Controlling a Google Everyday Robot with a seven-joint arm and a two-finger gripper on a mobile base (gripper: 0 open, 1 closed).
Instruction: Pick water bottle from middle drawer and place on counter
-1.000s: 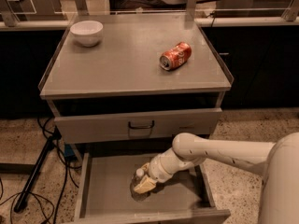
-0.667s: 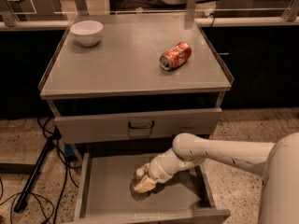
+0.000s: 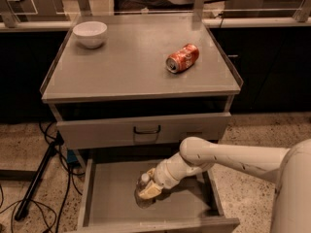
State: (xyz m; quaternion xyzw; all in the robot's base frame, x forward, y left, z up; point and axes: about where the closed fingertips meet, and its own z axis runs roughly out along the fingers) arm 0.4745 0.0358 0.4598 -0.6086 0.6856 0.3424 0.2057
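My fingers pinch the bottle, which stands upright with its white cap on top. My gripper sits low inside the open drawer, near the middle of its floor and toward its front edge. My arm enters from the right, crossing above the drawer's right wall. Above, a closed drawer front carries a black handle. On the counter, a can lies on its side near the right edge, and a bowl stands at the back left corner.
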